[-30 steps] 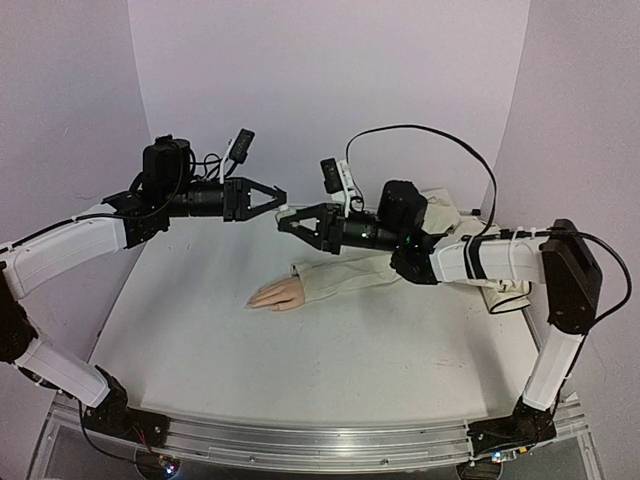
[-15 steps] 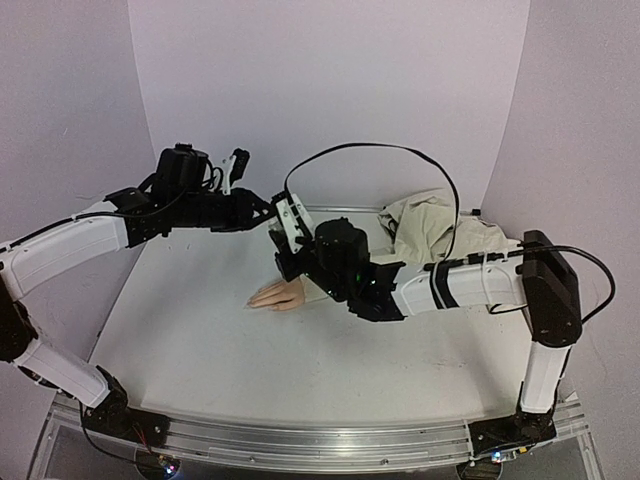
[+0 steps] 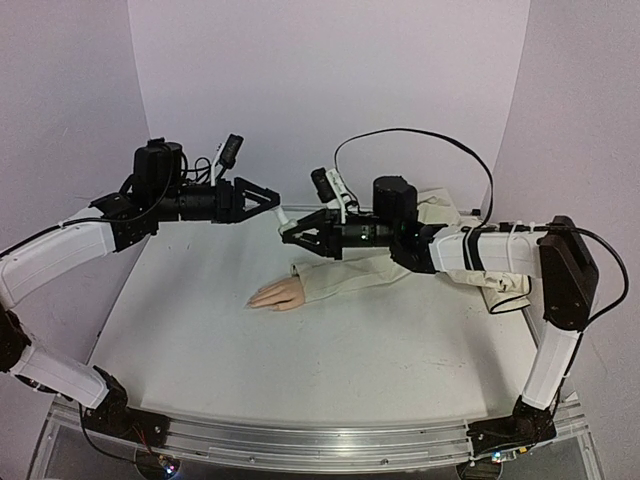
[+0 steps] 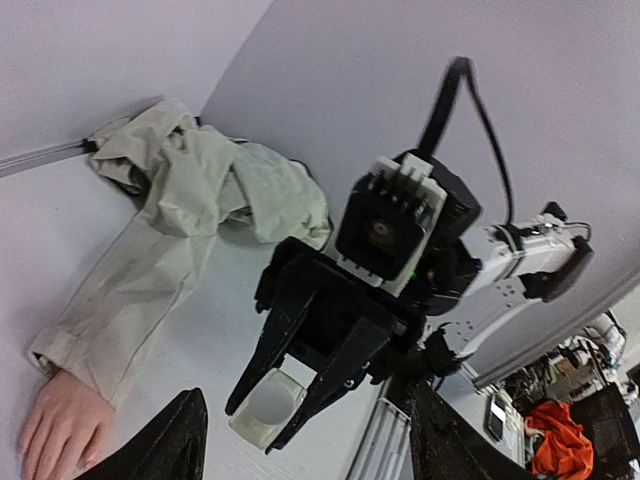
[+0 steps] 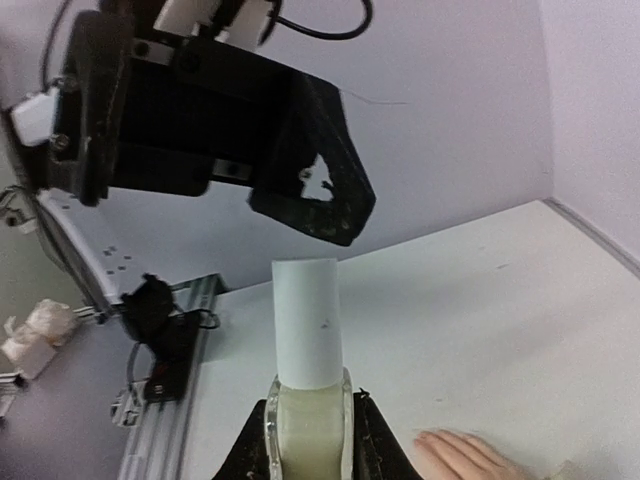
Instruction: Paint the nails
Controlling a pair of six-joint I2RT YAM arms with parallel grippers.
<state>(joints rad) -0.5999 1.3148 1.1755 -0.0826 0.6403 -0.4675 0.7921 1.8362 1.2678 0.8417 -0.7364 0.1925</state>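
right end effector (image 4: 256, 424) clamps white bottle (image 4: 268, 404) | fake hand (image 4: 58, 428) bottom-left | beige sleeve (image 4: 150, 270) behind

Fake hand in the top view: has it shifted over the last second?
No. The fake hand lies at the same spot on the table as one second ago, fingers pointing left, sleeve cuff unmoved.

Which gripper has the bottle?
The right gripper, shut on the small white bottle; the left gripper is open and empty, facing it.
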